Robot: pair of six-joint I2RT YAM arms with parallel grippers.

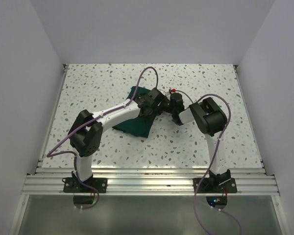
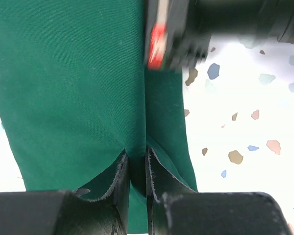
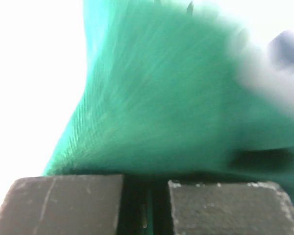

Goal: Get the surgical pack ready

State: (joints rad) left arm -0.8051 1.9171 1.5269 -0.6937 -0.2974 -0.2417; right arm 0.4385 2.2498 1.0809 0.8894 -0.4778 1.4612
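Note:
The surgical pack (image 1: 137, 125) is a dark green cloth bundle lying mid-table, partly hidden under both wrists. My left gripper (image 1: 154, 100) reaches over it from the left. In the left wrist view its jaws (image 2: 136, 152) are shut on a raised fold of the green cloth (image 2: 73, 98). My right gripper (image 1: 172, 105) meets the bundle's right edge and shows as a black body with a red mark (image 2: 201, 29). In the right wrist view the gripper (image 3: 146, 178) is shut, the blurred green cloth (image 3: 161, 112) presses against its tips and a green sliver shows between them. No tray, instruments or packets show.
The speckled white table (image 1: 88, 88) is walled at the left, the back and the right. An aluminium rail (image 1: 147, 183) runs along the near edge, where both arm bases are bolted. Purple cables loop above each arm.

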